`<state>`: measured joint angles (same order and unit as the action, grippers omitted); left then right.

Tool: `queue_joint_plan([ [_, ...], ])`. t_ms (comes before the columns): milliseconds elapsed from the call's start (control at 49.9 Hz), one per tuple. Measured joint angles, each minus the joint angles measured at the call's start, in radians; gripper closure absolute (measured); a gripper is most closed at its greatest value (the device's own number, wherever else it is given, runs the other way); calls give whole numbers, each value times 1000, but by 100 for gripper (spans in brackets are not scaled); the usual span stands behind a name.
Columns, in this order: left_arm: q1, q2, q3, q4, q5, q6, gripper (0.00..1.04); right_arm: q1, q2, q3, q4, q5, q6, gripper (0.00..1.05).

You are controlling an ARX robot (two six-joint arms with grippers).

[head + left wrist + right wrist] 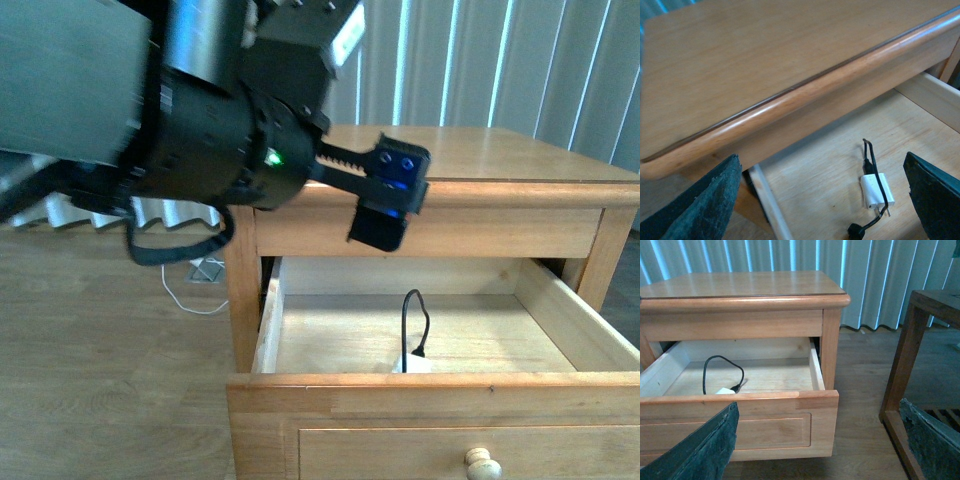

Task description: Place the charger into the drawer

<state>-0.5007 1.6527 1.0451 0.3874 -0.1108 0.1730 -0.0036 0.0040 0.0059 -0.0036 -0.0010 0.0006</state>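
1. The drawer [430,388] of the wooden desk [520,150] stands far open, so its pale inside is easy to see. A round knob [483,463] sits on its front panel.
2. The charger [413,364] lies inside the drawer, on the floor, near the front wall and about in the middle of the width. The white block lies flat. Its thin black cable [412,318] rises from the block in a loop.
3. The left tool [820,165] has its fingers spread wide, with nothing between them. In the front view it hangs above the open drawer, in front of the rounded top edge of the desk. It does not touch the charger, which lies below it.
4. The right tool [817,440] is also spread wide and empty. It is outside the drawer, on the side of the front panel, well apart from the charger.
5. A thin white cable [190,292] lies on the wooden floor [100,360] beside the desk. A pale vertical curtain [875,275] hangs behind. A darker wooden frame [905,355] stands near the desk in the right wrist view.
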Motion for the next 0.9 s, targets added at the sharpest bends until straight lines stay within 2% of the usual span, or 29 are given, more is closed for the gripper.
queue_joint_plan([
  [361,112,-558,-415,0,-153,-102,6,0,0,0,0,0,0,9],
  [722,238,-1151,-735,-310,-252,-295,6,0,0,0,0,0,0,9],
  [902,251,-1335,-855,-413,-307,-389,6,0,0,0,0,0,0,9],
])
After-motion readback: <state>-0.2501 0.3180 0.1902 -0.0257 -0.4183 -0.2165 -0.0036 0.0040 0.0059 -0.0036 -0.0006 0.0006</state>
